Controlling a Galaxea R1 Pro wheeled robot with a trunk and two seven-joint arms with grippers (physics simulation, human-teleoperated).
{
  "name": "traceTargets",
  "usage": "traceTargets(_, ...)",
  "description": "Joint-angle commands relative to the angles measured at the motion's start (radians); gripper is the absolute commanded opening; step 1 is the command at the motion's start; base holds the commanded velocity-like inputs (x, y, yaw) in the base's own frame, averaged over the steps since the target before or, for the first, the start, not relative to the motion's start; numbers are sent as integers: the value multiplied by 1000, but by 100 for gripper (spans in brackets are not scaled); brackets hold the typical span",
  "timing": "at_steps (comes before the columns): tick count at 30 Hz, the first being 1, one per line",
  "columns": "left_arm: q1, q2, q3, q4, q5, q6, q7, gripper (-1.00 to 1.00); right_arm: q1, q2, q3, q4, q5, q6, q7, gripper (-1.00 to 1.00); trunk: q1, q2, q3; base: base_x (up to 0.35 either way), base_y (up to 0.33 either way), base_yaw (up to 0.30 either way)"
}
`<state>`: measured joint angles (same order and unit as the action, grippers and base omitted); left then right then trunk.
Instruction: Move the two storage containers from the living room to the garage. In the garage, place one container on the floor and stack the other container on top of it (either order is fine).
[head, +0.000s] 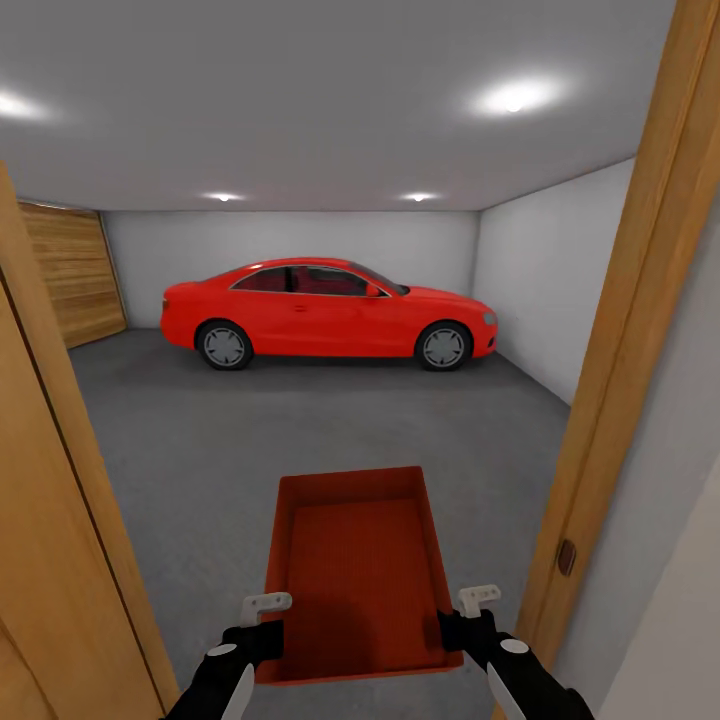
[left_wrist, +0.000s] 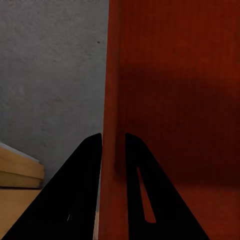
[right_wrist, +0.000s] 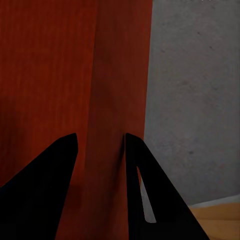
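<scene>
The robot stands in a doorway between wooden door frames (head: 640, 330), looking into the garage. It carries one orange-red bin (head: 358, 570) out in front, held level above the grey concrete floor (head: 300, 440). A red car (head: 325, 312) is parked across the far end, well apart from the bin, and the plank door (head: 75, 280) shows at the left.

The left hand (head: 262, 622) pinches the bin's left wall near the corner closest to the robot; in the left wrist view its two fingers (left_wrist: 82, 190) sit on either side of the thin wall, one inside and one outside. The right hand (head: 468, 618) pinches the right wall the same way, its fingers (right_wrist: 142, 190) straddling that wall (right_wrist: 117, 100).

The bin looks stiff, empty and light, so two edge pinches seem enough to keep it flat. The walls are thin, smooth and slightly flared, which probably makes them slippery, and a grip near the rim could slide off upward. Holding both long walls at matching points, as here, seems the best way to stop it tipping forward, since most of the bin hangs ahead of the hands.
</scene>
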<state>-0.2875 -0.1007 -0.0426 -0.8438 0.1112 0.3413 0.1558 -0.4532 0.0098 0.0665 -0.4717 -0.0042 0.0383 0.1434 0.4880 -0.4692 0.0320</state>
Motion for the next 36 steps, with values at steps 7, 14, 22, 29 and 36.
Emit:
traceTargets(7, 1, 18, -3, -3, -41, -41, 37, -100, -1, -1, -5, 1, -36, 4, 44, -100, 0, -1, 0, 43, 26, 0)
traceTargets(14, 1, 18, -3, -3, -41, -41, 37, -100, -1, -1, -5, 1, -36, 4, 44, -100, 0, -1, 0, 6, 3, 0)
traceTargets(22, 1, 18, -3, -3, -41, -41, 37, -100, -1, -1, -5, 1, -36, 5, 53, -100, 0, -1, 0, 0, 0, 58)
traceTargets(29, 1, 18, -3, -3, -41, -41, 37, -100, -1, -1, -5, 1, -36, 5, 56, -100, 0, -1, 0, 0, 0, 32)
traceTargets(36, 1, 18, -3, -3, -41, -40, 37, -100, -1, -1, -5, 1, -35, 5, 56, -100, 0, -1, 0, 30, 0, 1)
